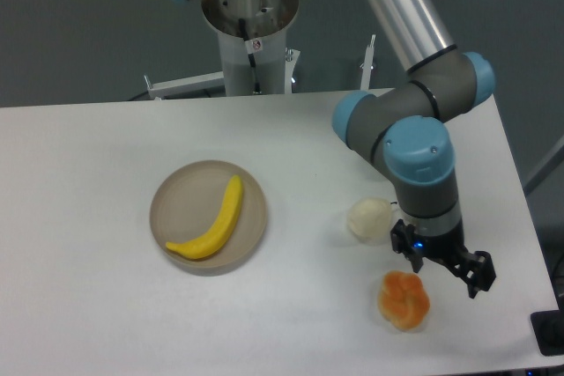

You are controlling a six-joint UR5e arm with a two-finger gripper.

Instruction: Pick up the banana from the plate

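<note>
The bright yellow banana (214, 224) lies curved across the round beige plate (176, 195) at the left-centre of the white table. My gripper (448, 269) is far to the right of the plate, low over the table, just above and right of a lumpy orange item. Its two black fingers (478, 276) stand apart and hold nothing.
A lumpy orange item (404, 300) lies near the front right of the table. A pale cream round item (369, 219) sits just left of my wrist. The arm's base column (251, 37) stands at the table's back edge. The right table edge is close to my gripper.
</note>
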